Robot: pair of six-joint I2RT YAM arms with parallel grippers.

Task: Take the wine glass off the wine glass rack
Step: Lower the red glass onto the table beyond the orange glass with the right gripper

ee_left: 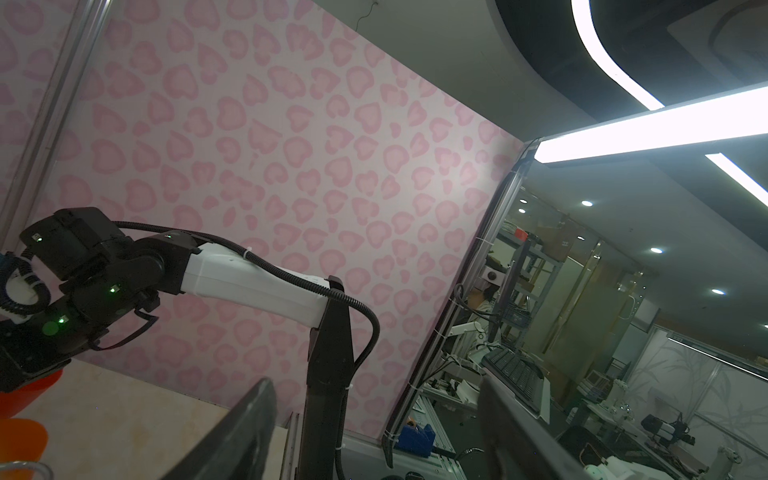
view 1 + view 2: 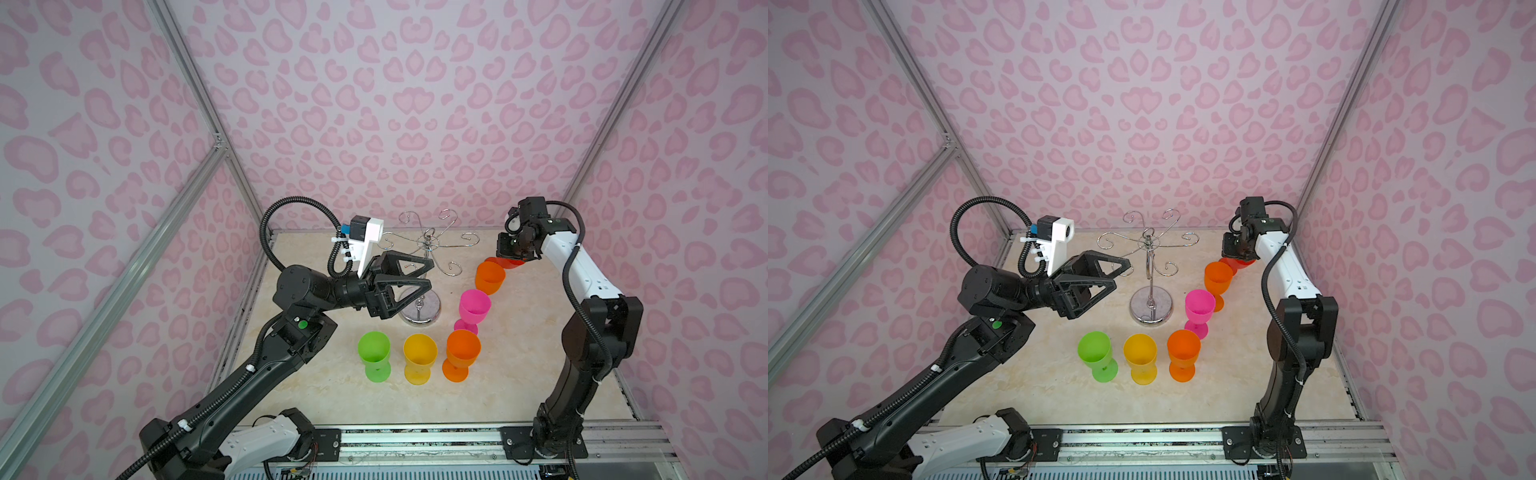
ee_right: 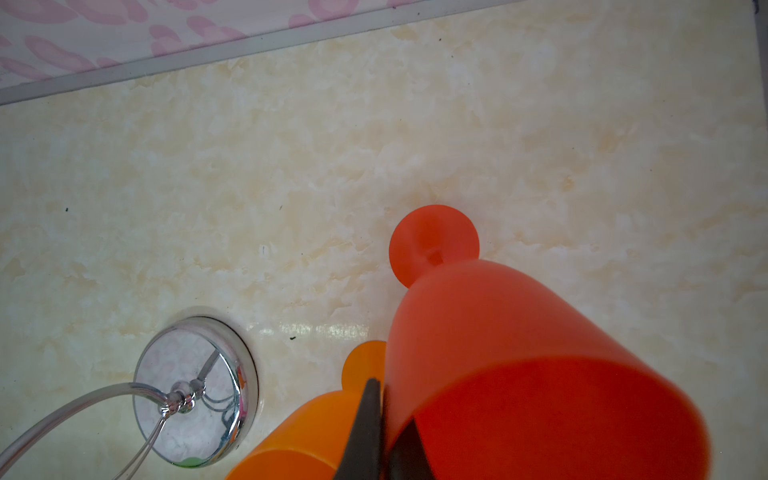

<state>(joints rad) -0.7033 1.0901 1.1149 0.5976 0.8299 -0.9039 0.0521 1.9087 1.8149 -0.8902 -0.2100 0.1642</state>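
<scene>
right hand (image 3: pixel 390 401) is pinching the rim of the red wine glass (image 3: pixel 498 332), its fingers drawn together on the wall, one inside the bowl and one outside. the glass is being held low at the back right of the surface (image 2: pixel 519 374), bowl up. whether its foot is touching down yet, i cannot tell. it is well apart from the wine glass rack (image 2: pixel 1149 266), whose hook arms are all standing bare, so the lifting-off part is looking done and the setting down and letting go is what is remaining.

the outer finger is sitting in the narrow gap next to the back orange glass (image 2: pixel 489 276), which is standing just beside the red one. that is looking like the main risk: opening or pulling away could be nudging this neighbour. it is heading a close row running through the pink glass (image 2: pixel 474 305) to the front orange glass (image 2: pixel 462 349), so one topple could be carrying along the line. letting go before the foot is lying flat could also be tipping the red glass, which is looking light and tall on a small foot.

further out, the left hand (image 2: pixel 1121 273) is hovering with its fingers spread apart, holding nothing, close to the rack's curled arms. any sweep toward the pole could be snagging the thin wire and rocking the stand toward the yellow glass (image 2: pixel 419 353) and green glass (image 2: pixel 374 351).
</scene>
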